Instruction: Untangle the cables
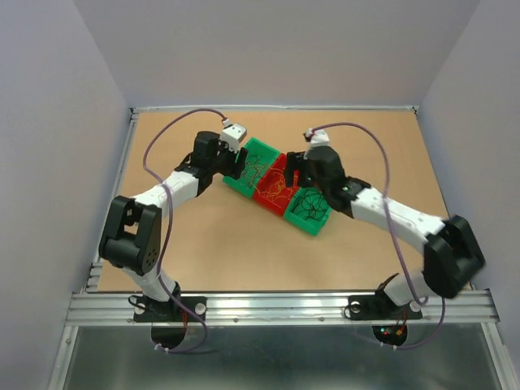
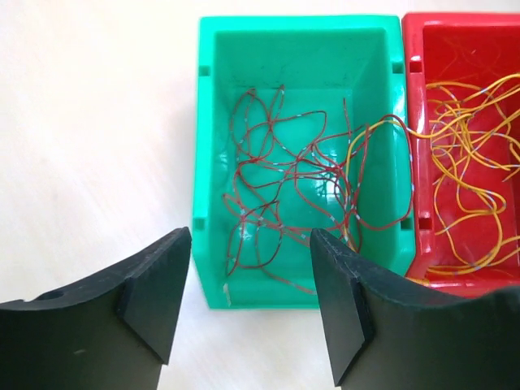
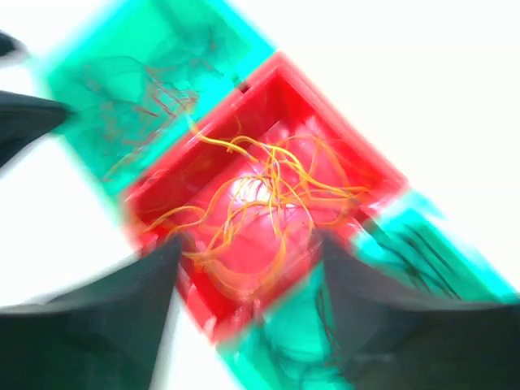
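From above, the left arm (image 1: 175, 187) is angling in from the left with its elbow bent, and the left claw (image 1: 237, 168) is hanging at the far end of a slanted row of bins on the bench (image 1: 244, 252). The right arm (image 1: 390, 215) is angling in from the right, its right claw (image 1: 294, 166) hanging over the middle of the row. Three bins are sitting wall to wall: one far green bin (image 1: 268, 150), one red bin (image 1: 264, 197) and one near green bin (image 1: 313, 227), each holding thin cables (image 1: 276, 185). In the left wrist view, the left claw (image 2: 250, 244) is standing spread and gripping nothing, above the near wall of the far green bin (image 2: 215, 81). A tangle of red cables (image 2: 276, 171), too knotted to count, is lying on this bin's floor. One orange strand (image 2: 374, 123) is crossing the shared wall from the red bin (image 2: 414, 162), where the orange cables (image 2: 471, 162) are piling. The right wrist view is blurring heavily. There the right claw (image 3: 244, 248) is spread and empty above the red bin (image 3: 357, 154) and its orange cables (image 3: 260, 195). The far green bin (image 3: 122, 81) is showing reddish strands and the near green bin (image 3: 455, 268) is showing black cables (image 3: 414, 252).
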Robot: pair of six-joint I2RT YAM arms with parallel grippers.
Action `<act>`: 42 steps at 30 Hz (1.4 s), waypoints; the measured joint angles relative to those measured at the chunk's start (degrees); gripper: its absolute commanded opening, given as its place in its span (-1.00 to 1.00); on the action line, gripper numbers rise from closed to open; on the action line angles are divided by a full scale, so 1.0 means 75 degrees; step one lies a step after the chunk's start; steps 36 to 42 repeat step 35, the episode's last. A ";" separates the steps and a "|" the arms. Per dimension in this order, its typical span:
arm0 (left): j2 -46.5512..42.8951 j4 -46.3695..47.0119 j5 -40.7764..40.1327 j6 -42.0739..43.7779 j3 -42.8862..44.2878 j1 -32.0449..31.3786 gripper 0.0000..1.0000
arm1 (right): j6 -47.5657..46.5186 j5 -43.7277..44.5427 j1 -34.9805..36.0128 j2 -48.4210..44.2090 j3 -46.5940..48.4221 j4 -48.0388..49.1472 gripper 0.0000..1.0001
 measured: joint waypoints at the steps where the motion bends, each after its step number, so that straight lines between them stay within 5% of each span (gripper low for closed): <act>1: -0.0219 0.0137 0.0009 -0.0012 -0.0178 0.0052 0.56 | -0.0035 -0.0006 -0.0006 -0.0938 -0.0632 0.0455 0.87; 5: -0.1207 0.0714 0.0184 -0.0137 -0.0833 0.0358 0.78 | -0.0300 -0.0050 -0.0023 -0.3724 -0.2361 0.2334 0.96; 11: -0.3223 0.1915 0.0632 -0.0490 -0.2116 0.0994 0.80 | -0.0612 0.0315 -0.0020 -0.5584 -0.3832 0.3343 0.99; 13: -0.4173 0.2626 0.0562 -0.0685 -0.2806 0.1230 0.98 | -0.0627 0.0519 -0.0020 -0.6298 -0.4427 0.3547 0.99; 23: -0.7880 0.5680 -0.0079 -0.1268 -0.5718 0.1422 0.98 | -0.0603 0.1046 -0.0023 -1.1884 -0.7242 0.5368 0.98; 42: -0.7959 0.6423 -0.0079 -0.1341 -0.5799 0.1419 0.98 | -0.0621 0.0950 -0.0023 -1.1771 -0.7428 0.5555 0.96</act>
